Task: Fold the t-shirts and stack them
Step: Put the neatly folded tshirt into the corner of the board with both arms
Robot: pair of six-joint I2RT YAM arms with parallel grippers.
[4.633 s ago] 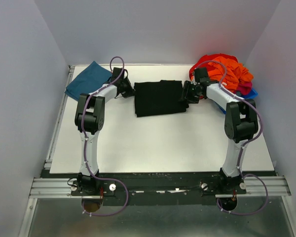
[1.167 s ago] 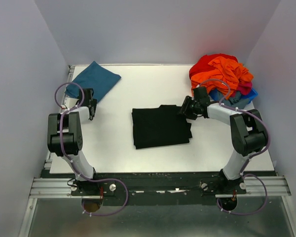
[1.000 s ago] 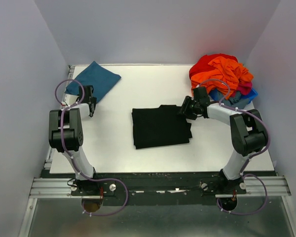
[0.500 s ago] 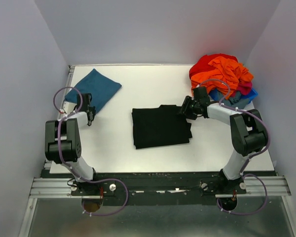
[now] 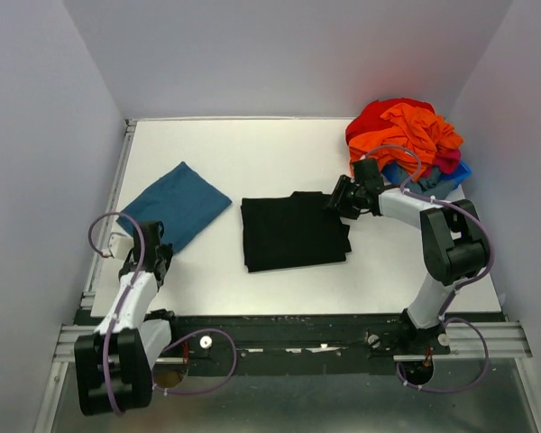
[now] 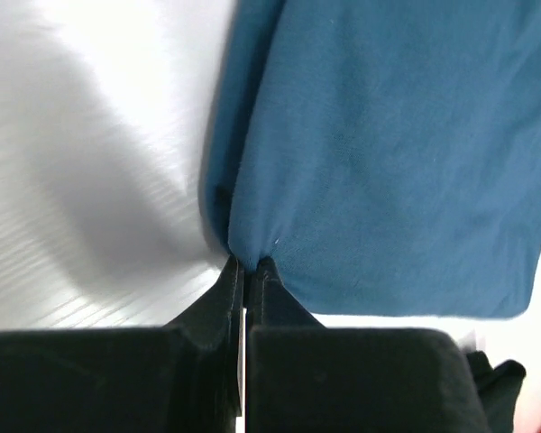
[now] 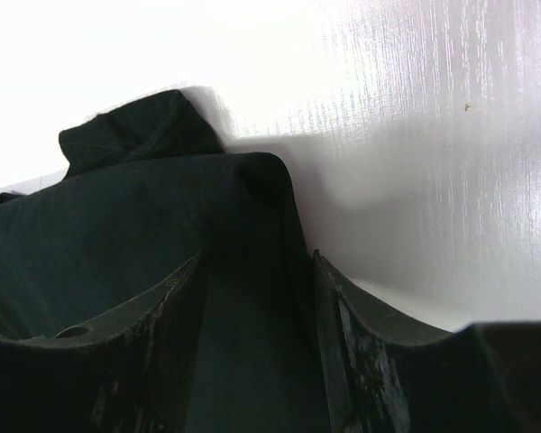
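Left gripper (image 6: 245,267) jaws pinched together on soft teal shirt (image 5: 177,204) corner, right gripper (image 7: 255,263) jaws apart astride rumpled edge of black shirt (image 5: 293,233), folded roughly rectangular

The teal-blue shirt (image 6: 388,153) is soft, matt knit cloth with a fine weave. The black t-shirt (image 7: 117,216) is matt cloth too, faintly ribbed. The white table (image 7: 451,135) is smooth, with a soft sheen and fine brushed lines. The right gripper (image 7: 257,257) has matt black plastic fingers (image 7: 361,361), scuffed pale. At 1 o'clock lies a pile of matt red and orange cloth (image 5: 406,126); at 6 o'clock is a dull metal rail (image 5: 496,339).
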